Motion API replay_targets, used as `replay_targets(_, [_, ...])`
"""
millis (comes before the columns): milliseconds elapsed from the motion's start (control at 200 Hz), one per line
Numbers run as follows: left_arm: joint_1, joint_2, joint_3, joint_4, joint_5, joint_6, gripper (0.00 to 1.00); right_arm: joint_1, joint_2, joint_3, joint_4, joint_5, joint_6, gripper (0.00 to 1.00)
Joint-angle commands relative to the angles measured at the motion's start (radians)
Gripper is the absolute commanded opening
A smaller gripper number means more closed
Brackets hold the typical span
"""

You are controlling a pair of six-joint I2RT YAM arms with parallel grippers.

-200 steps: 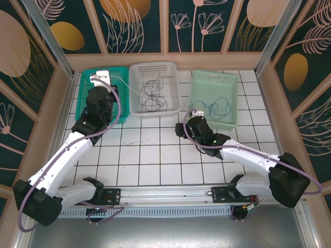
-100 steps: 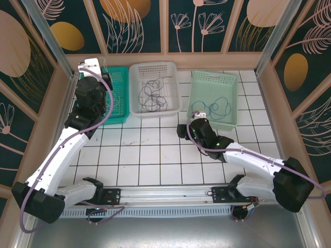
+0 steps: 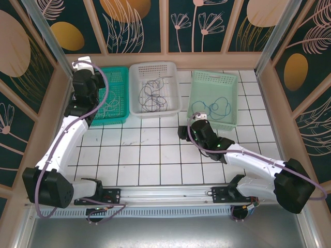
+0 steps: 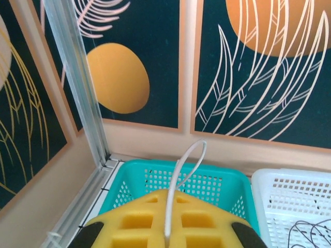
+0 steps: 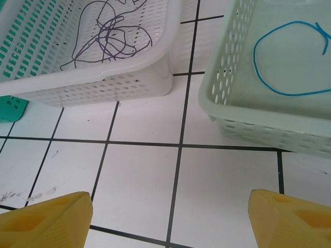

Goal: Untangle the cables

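My left arm reaches up by the teal basket [image 3: 116, 93], left end effector [image 4: 168, 230] clamped on a white cable [image 4: 178, 175] (it arcs upward). My right end effector [image 5: 170, 217] hovers wide open, holding nothing, over the counter [image 5: 145, 175]; dark cables [image 5: 106, 36] lie in the white basket [image 5: 103, 85].

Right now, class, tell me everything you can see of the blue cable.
The blue cable is a thin, flexible wire with a smooth, plastic-looking skin. It lies loose and flat in loops that cross one another on the floor of the pale green basket. It is slack and unknotted where visible, and nothing but the basket is seen touching it.
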State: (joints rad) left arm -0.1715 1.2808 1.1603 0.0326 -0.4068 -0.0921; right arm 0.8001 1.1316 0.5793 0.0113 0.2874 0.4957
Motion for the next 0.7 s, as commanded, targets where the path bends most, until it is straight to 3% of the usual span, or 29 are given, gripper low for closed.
replay_targets(0, [0.022, 0.031, 0.008, 0.021, 0.059, -0.040, 0.01, 0.007, -0.020, -0.013, 0.006, 0.017, -0.018, 0.80])
replay_targets(265, [0.081, 0.139, -0.030, 0.060, 0.181, -0.126, 0.02, 0.005, -0.021, -0.014, -0.006, 0.028, -0.019, 0.80])
replay_targets(696, [0.121, 0.306, -0.067, 0.105, 0.270, -0.189, 0.04, -0.008, -0.031, -0.017, -0.035, 0.044, -0.024, 0.81])
